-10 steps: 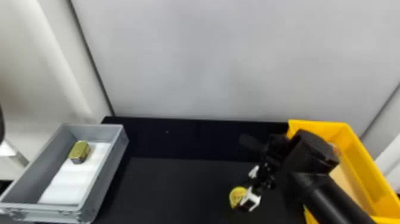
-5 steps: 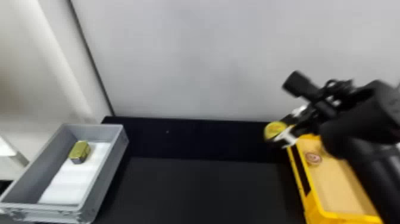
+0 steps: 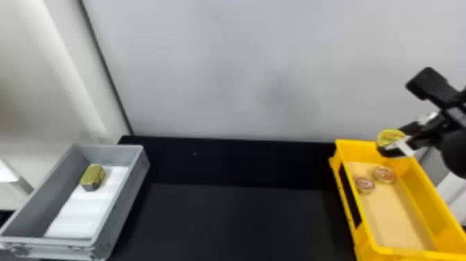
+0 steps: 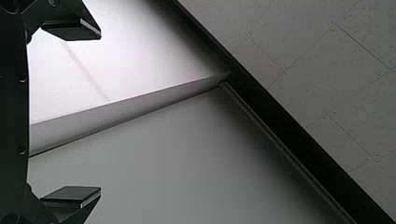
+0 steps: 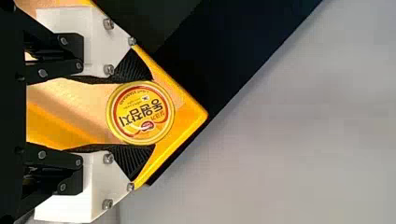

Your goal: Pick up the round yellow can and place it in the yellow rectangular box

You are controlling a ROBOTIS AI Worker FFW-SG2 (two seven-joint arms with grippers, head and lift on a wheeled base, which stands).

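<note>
Parted wide in the left wrist view, before pale panels: the black fingers of the left gripper (image 4: 100, 112). Well apart, to the left of the jaws of the right gripper (image 3: 397, 139), a grey rectangular plastic crate (image 3: 129, 199), with a gold, dark-sided block (image 3: 93, 175) on white lining (image 3: 83, 213). Between crate and right jaws, a black tabletop (image 3: 235, 222). Below those jaws, a yellow rectangular plastic box (image 3: 416, 253) with two round, reddish-topped cans (image 3: 384, 174) inside. Clasped between the right jaws, over the box's far end, a round yellow metal can (image 3: 390, 136).
</note>
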